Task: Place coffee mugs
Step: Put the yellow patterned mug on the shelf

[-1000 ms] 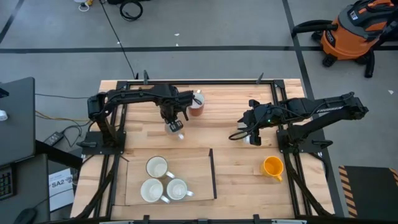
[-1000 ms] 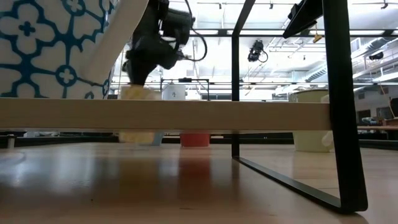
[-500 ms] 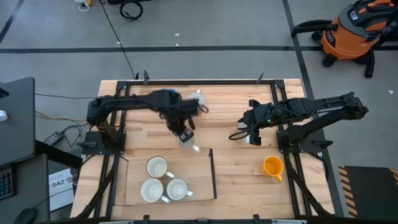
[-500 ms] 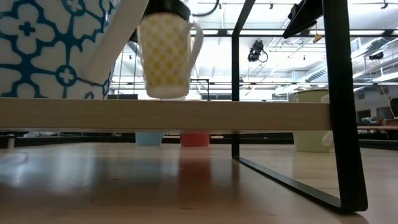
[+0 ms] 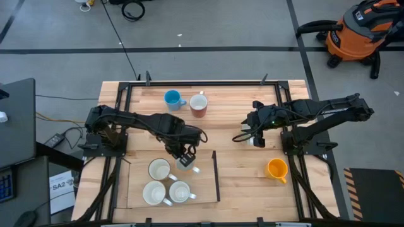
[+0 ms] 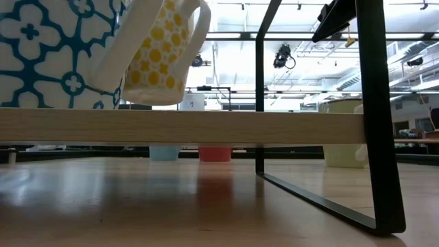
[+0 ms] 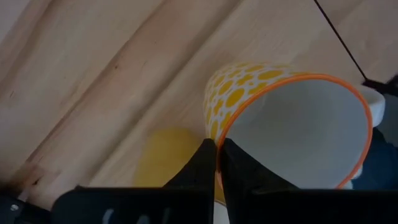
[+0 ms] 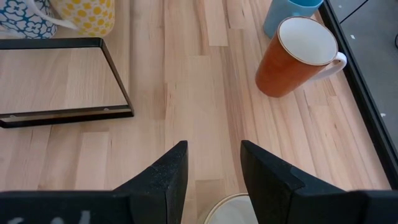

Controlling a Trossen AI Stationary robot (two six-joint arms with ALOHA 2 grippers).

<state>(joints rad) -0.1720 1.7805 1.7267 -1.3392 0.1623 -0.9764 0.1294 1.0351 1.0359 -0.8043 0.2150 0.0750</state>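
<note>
While the wooden table point(image 5: 233, 157) carries most of the scene, the black-framed tray point(image 5: 214, 176) at its near edge holds three white mugs point(image 5: 159, 169) side by side, and above the tray's far right corner the left gripper point(image 5: 184, 156) hangs clamped on the rim of a yellow-dotted mug point(image 7: 249, 93). In the left wrist view its two dark fingers point(image 7: 205, 163) pinch the orange-edged rim between them, one inside and one outside, with the mug tilted and off the wood. In the low view that mug point(image 6: 156, 58) sits above the tray's pale rail, just beside a blue-patterned mug point(image 6: 55, 48).

The right gripper point(image 8: 211, 163) rests over the table's right half with its jaws apart and nothing between them; a pale mug rim point(image 8: 233, 208) lies just below it.

The table is of light planks inside a black frame, on a grey floor; an orange shop vacuum point(image 5: 356, 31) stands well off at the far right.

At the table's far edge a blue mug point(image 5: 172, 98) and a reddish-brown mug point(image 5: 199, 104) with white inside stand close together, and an orange-yellow mug point(image 5: 276, 169) stands near the right edge.
</note>
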